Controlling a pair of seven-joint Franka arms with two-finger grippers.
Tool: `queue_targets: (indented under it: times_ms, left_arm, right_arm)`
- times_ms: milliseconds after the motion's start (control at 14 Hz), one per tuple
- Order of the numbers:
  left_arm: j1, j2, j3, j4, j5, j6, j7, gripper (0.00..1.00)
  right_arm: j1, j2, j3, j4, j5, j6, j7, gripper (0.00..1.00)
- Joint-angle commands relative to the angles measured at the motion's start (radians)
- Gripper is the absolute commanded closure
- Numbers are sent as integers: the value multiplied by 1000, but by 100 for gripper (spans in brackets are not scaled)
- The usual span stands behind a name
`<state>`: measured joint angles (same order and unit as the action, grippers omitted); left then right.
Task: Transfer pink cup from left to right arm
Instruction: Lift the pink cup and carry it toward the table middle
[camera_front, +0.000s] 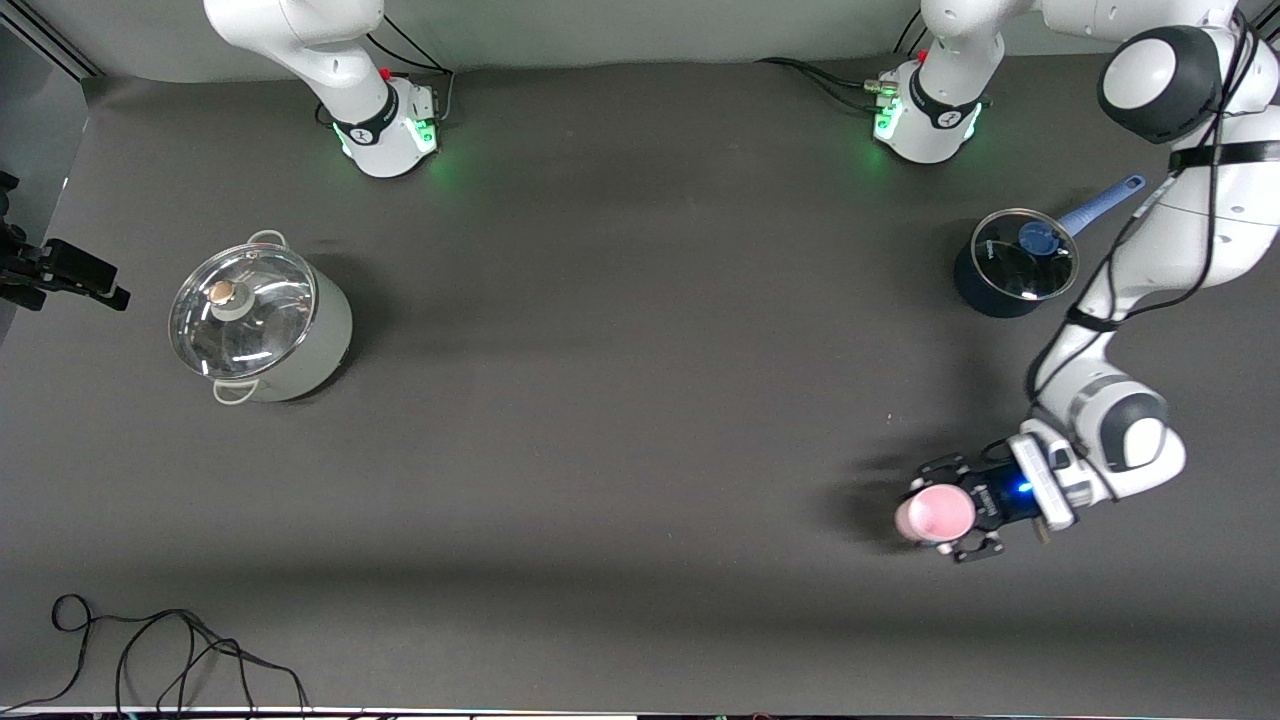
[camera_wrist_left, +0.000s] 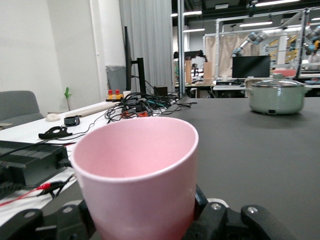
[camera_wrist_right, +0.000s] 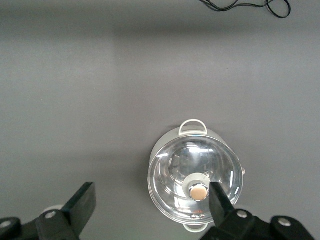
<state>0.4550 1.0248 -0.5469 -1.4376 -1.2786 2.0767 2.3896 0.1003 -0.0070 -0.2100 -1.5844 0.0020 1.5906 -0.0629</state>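
The pink cup (camera_front: 933, 514) is upright, mouth up, between the fingers of my left gripper (camera_front: 948, 511), which is shut on its sides. It is low over the table at the left arm's end, nearer to the front camera than the blue saucepan. In the left wrist view the cup (camera_wrist_left: 137, 180) fills the middle, with the gripper (camera_wrist_left: 142, 222) clasped round its lower part. My right gripper (camera_wrist_right: 151, 192) is open and empty, high over the table beside the pale green pot (camera_wrist_right: 196, 177). It shows at the left edge of the front view.
A pale green pot with a glass lid (camera_front: 262, 322) stands at the right arm's end. A blue saucepan with a glass lid (camera_front: 1015, 265) stands near the left arm's base. A black cable (camera_front: 170, 650) lies by the table edge nearest the front camera.
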Motion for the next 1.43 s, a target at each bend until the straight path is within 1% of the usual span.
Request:
queue_targets:
  times_ms: [0,215,358,645,788,1147,1362]
  left_arm:
    - [-65,9,-67,86,-21,147,-79,100]
    - [-174,3,-93,172,-31,282,-182,100]
    - [-231,3,-125,200,-35,399,-197,100]
    - [-326,-2,-234,238,-33,670,-269,100]
    - [-378,-5,-269,264,-30,781,-323,100]
    - [-597,-8,-265,399,-22,1049,-487,100]
    - [-682,-11,-266,425,-22,1152,-535,100]
  right_arm:
    - [7,12,-3,33,1,-6,-1,0]
    - [7,15,-3,38,3,-8,0,0]
    - [7,15,-3,38,3,-8,0,0]
    - [7,10,-5,34,3,-9,-5,0]
    - [7,12,-3,34,3,-9,-8,0]
    - [7,7,-5,35,10,-9,-12,0]
    - [7,4,-8,35,32,-9,-12,0]
